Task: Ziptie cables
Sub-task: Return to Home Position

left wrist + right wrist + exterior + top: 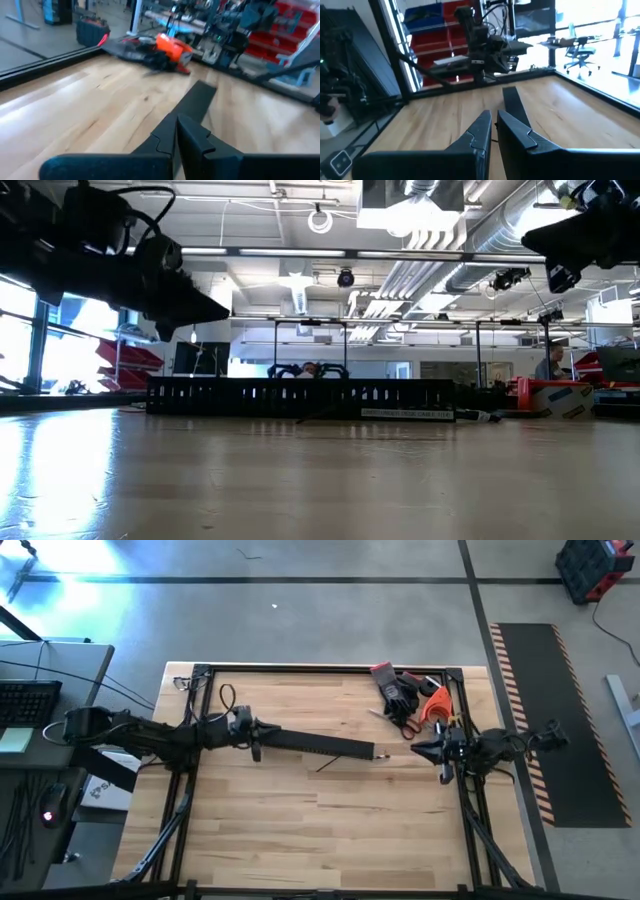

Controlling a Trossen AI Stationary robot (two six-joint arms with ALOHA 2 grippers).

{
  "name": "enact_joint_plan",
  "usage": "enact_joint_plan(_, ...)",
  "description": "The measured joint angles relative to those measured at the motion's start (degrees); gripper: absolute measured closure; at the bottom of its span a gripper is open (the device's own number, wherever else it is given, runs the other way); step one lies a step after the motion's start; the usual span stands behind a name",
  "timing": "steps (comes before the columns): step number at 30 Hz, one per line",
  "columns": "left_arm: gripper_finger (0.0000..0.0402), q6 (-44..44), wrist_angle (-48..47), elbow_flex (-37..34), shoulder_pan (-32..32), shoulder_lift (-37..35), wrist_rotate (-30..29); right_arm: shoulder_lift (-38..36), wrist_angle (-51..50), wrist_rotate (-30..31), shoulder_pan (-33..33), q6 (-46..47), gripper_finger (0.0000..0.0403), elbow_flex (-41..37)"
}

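Beside the black duct [320, 744], only traces of the cables [327, 766] show. One thin dark strand slips out from under the duct's long side, the side away from the gloves [395, 690], and a small light tip lies just off the duct's end nearest the right arm. The rest of the bundle is hidden. I judge it is shut inside the duct, since from table height the duct reads as one closed, comb-toothed wall. No zip tie can be made out.

As for progress, the job looks all but finished: the duct is closed, nothing is held, and both arms are clear of it. What seems left is only for the arms to draw back to rest.

The left gripper [176, 120] hovers above the duct's end on its own side, aimed along the duct, with its jaws pressed together on nothing. The right gripper [493, 114] hangs well apart from the duct's other end, facing it. Its jaws are drawn close with a slim gap and are also empty.

The duct's long axis, and so the cables' as far as I can judge, runs from the left arm's side to the right arm's side of the table [300, 830]. It slants slightly, so the right-arm end sits a little farther from the gloves' edge. The loose strand angles obliquely away from the duct. An orange-handled tool [432, 705] lies beside the gloves, well apart from the duct.
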Motion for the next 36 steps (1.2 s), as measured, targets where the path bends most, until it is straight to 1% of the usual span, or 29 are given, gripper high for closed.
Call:
enact_joint_plan(2,0.0402,1.5,-1.4,0.0,1.8,-0.3,1.2,0.0,-0.3,-4.3,-3.9,1.0,0.0387,-0.1)
enact_joint_plan(6,0.0402,2.2,-4.6,0.0,2.8,-1.1,1.5,0.1,-2.1,-13.1,-12.7,2.8,0.0387,-0.3)
enact_joint_plan(9,0.0402,3.6,-4.7,0.0,2.7,-2.3,4.0,0.7,-2.4,-17.1,-19.7,3.2,0.0387,-0.3)
enact_joint_plan(13,0.0402,4.1,-4.8,0.0,2.8,-5.0,4.9,1.5,-1.7,-27.7,-29.0,1.5,0.0387,-0.3)
enact_joint_plan(15,0.0402,4.3,-5.7,0.0,3.5,-7.3,6.0,2.1,-1.9,-32.3,-33.5,2.2,0.0387,-0.3)
enact_joint_plan(17,0.0402,3.8,-9.0,0.0,4.3,-11.1,7.5,2.8,-1.8,-36.5,-37.2,2.6,0.0387,-0.3)
enact_joint_plan(20,0.0402,3.5,-18.1,0.1,4.6,-18.1,7.4,4.0,-1.1,-41.0,-41.2,2.6,0.0387,-0.3)
enact_joint_plan(23,0.0402,4.2,-27.9,0.1,3.4,-26.2,4.5,5.2,0.1,-43.4,-43.3,2.4,0.0387,-0.3)
enact_joint_plan(25,0.0402,4.4,-33.3,0.1,1.5,-31.1,-0.2,6.1,1.1,-43.4,-44.1,2.4,0.0387,-0.5)
enact_joint_plan(27,0.0402,4.5,-36.7,0.1,-0.7,-35.0,-4.4,6.3,5.1,-44.0,-44.5,3.0,0.0387,-2.4)
enact_joint_plan(29,0.0402,4.6,-38.4,0.1,-3.3,-37.5,-6.9,6.4,11.1,-46.1,-44.8,5.1,0.0387,-6.2)
enact_joint_plan(30,0.0402,4.9,-38.9,0.1,-4.7,-38.3,-8.0,6.4,12.2,-46.9,-44.8,6.2,0.0387,-7.4)
enact_joint_plan(32,0.0402,5.5,-38.7,-0.2,-7.5,-38.8,-10.1,6.9,12.3,-47.2,-44.8,6.2,0.0387,-7.3)
enact_joint_plan(36,0.0402,5.9,-36.3,-3.4,-12.4,-39.4,-15.0,7.1,13.2,-47.2,-44.8,4.9,0.0387,-7.3)
